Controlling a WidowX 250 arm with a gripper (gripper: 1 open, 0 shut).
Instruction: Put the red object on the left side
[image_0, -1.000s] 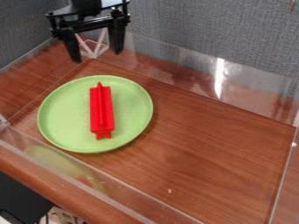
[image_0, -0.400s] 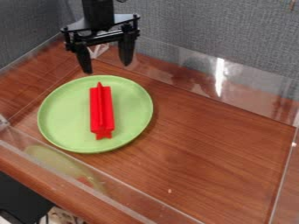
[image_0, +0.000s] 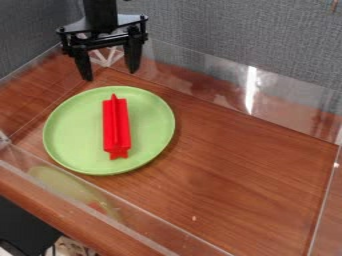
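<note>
Hand (image_0: 106, 68) hangs with fingers spread wide and empty, above the far edge of the green plate (image_0: 67, 137). Red bar (image_0: 115, 124) lies flat on that plate, below and nearer the camera than the hand, clear of it. Its long axis runs toward and away from the hand. Recommended: descend over mid-length, fingers straddling the narrow width.

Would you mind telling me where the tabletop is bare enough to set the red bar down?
The wooden tabletop is bare from the green plate across to the clear walls right and front. The plate, holding the red bar under the open gripper, crowds the left.
</note>
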